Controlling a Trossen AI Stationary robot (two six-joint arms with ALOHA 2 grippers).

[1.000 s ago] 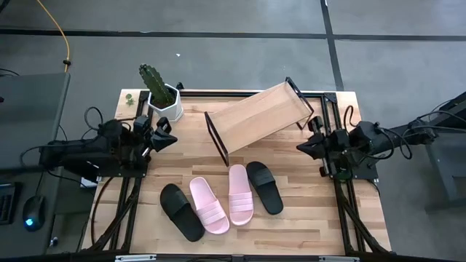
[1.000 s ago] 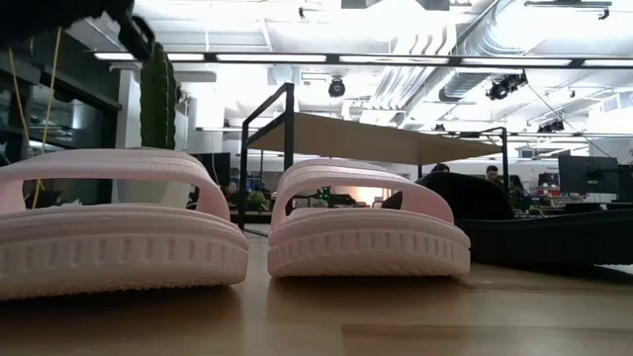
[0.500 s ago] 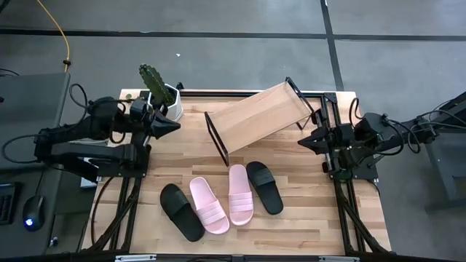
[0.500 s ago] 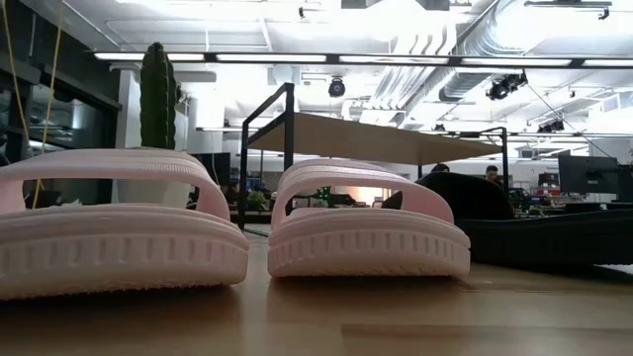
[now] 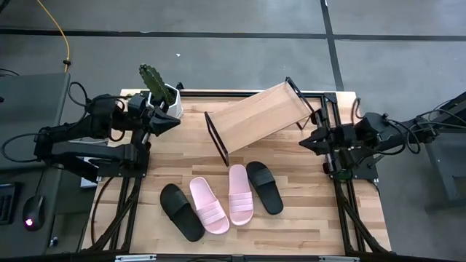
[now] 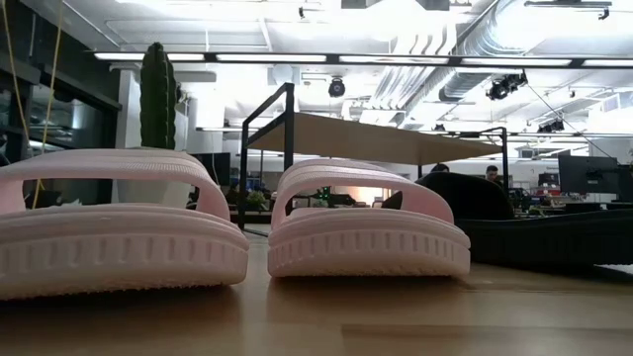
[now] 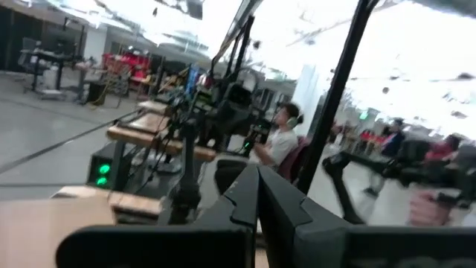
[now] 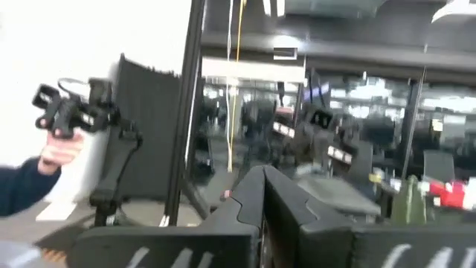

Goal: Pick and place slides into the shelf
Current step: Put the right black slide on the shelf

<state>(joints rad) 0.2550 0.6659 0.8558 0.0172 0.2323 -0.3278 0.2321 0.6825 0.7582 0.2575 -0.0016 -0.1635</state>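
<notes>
Four slides lie sole-down side by side near the table's near edge in the high view: a black one (image 5: 181, 212), two pale pink ones (image 5: 209, 204) (image 5: 241, 193), and another black one (image 5: 263, 186). The low view shows the pink pair (image 6: 119, 232) (image 6: 366, 232) from the toe end and a black slide (image 6: 534, 235) from the heel end. The wooden shelf (image 5: 256, 116) stands askew at the far middle of the table on its black end frames. My left gripper (image 5: 170, 122) hovers shut at the left edge beside the cactus pot. My right gripper (image 5: 303, 143) hovers shut at the right edge.
A cactus in a white pot (image 5: 162, 96) stands at the far left corner, close to my left gripper. Bare tabletop (image 5: 182, 156) lies between the shelf and the slides. In the right wrist view a person's hand (image 8: 63, 145) holds a device in the room beyond.
My left arm has risen and swung toward the table's far edge, up beside the cactus pot, leaving the low view's upper left corner. My right arm has shifted slightly up and toward the far edge. Slides and shelf have stayed put.
</notes>
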